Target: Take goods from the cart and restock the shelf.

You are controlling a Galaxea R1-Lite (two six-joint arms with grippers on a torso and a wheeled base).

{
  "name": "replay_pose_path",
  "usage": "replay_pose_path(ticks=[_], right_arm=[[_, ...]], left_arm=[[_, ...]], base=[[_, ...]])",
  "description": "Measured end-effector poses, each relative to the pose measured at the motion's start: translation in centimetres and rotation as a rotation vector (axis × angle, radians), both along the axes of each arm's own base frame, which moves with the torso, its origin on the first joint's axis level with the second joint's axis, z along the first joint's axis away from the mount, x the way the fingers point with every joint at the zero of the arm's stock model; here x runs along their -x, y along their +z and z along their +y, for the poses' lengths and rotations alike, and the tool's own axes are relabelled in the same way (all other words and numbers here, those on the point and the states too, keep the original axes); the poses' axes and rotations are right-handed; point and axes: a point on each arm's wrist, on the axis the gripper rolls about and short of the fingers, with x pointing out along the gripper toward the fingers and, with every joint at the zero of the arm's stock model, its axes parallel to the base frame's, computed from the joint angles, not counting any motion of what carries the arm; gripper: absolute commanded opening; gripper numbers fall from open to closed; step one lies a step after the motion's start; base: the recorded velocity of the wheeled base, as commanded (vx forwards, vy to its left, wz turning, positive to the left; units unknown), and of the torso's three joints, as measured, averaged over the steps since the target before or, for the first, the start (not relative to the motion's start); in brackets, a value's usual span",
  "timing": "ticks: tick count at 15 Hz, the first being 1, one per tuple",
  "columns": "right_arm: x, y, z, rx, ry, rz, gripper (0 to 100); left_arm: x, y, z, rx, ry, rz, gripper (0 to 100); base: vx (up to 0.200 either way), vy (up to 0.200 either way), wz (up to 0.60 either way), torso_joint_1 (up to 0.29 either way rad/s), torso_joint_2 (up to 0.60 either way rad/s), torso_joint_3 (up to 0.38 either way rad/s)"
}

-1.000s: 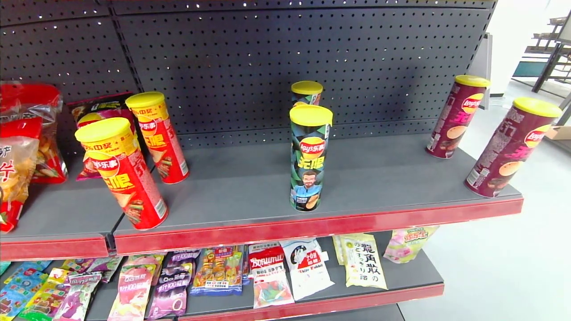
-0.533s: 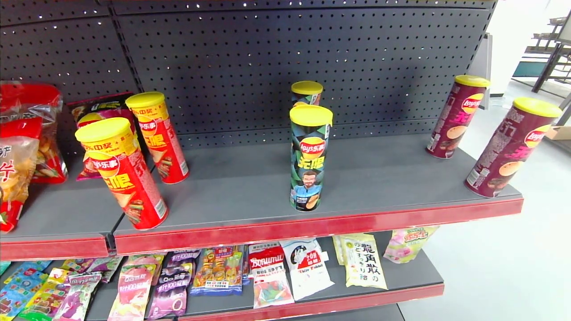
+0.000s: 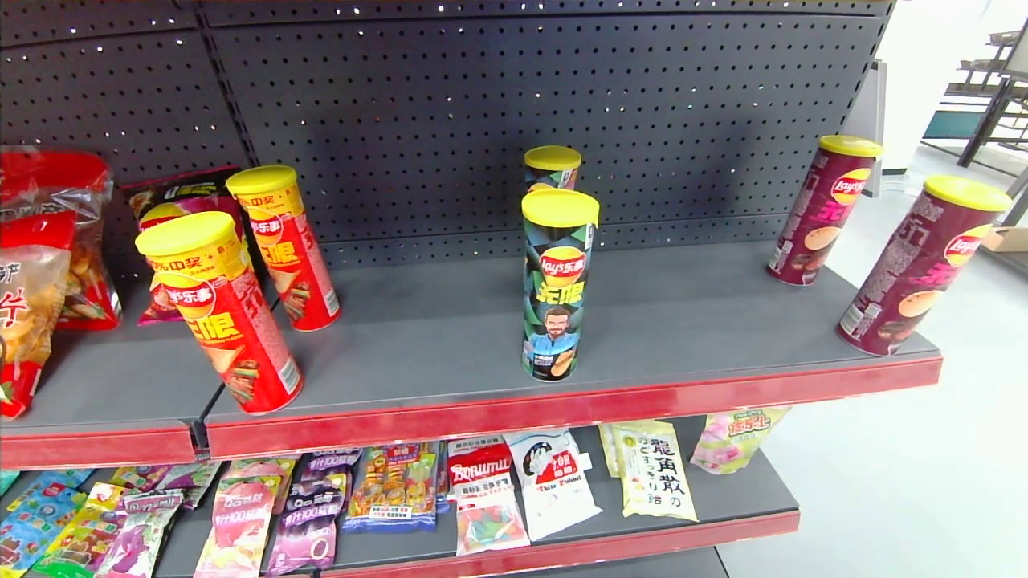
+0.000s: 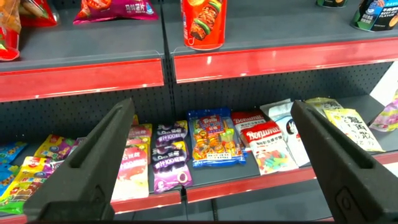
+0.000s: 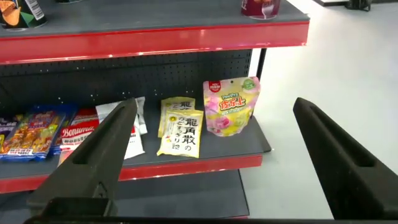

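The front teal can (image 3: 558, 281) hides most of the rear teal can (image 3: 552, 163); I see only its lid and rim. The red snack bags (image 3: 36, 257) run off the head view's left edge. From my left wrist, the red can (image 4: 204, 25) is cut off above its base.

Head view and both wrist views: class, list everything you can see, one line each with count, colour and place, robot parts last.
red cans: 2, red with yellow lids, upper shelf, left part
dark cans: 2, teal-black with yellow lids, upper shelf middle, one behind the other
maroon cans: 2, maroon with yellow lids, upper shelf, right end
bags: at least 3, mostly red, upper shelf, far left
packets: many, mixed colours, along lower shelf
pouch: 1, pink and green, lower shelf, right end
upper shelf: 1, grey, red edge
lower shelf: 1, grey, red edge
pegboard: dark grey, behind upper shelf
left gripper: 1, black, open, facing lower shelf
right gripper: 1, black, open, facing lower shelf's right end
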Motion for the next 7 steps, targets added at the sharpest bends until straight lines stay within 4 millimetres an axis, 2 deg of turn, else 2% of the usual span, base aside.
replay_pose_path(ticks=[7], right_arm=[[0.00,-0.02,0.00,0.000,0.000,0.001,100]], left_arm=[[0.00,0.00,0.00,0.001,0.002,0.000,100]], base=[[0.000,0.000,0.00,0.000,0.00,0.000]])
